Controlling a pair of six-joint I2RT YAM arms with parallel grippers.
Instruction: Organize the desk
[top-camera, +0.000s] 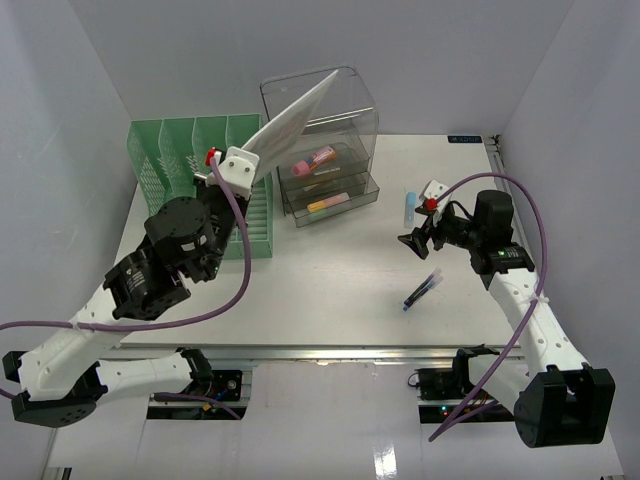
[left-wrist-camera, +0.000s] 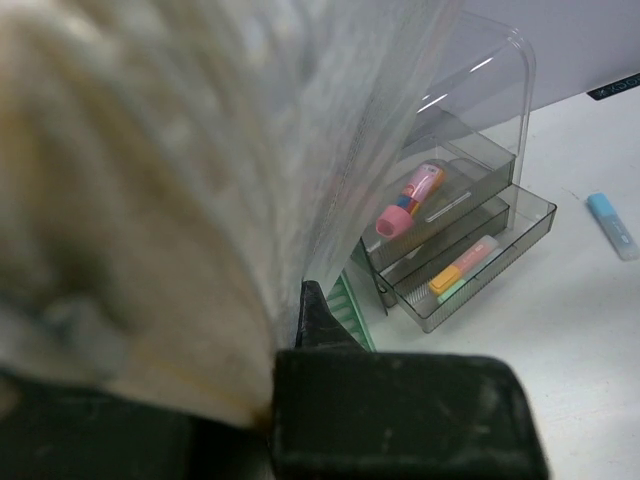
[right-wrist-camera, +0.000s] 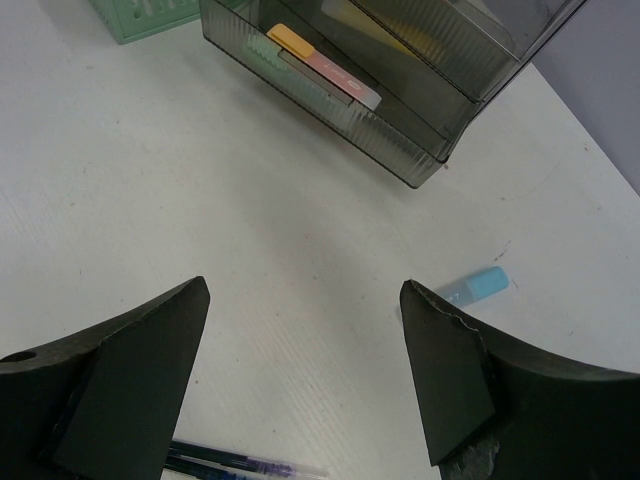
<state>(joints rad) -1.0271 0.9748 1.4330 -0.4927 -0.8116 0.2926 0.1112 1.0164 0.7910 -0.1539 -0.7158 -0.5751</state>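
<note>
The white desk carries the items. My left gripper is shut on a white sheaf of paper and holds it tilted up above the green mesh file rack. In the left wrist view the paper fills the left side, and one dark fingertip presses against it. My right gripper is open and empty, hovering over the desk. Two blue pens lie just in front of it and show in the right wrist view.
A clear grey drawer box stands at the back centre, its two drawers pulled open with markers inside. A light blue capped item lies right of it on the desk; it also shows in the right wrist view.
</note>
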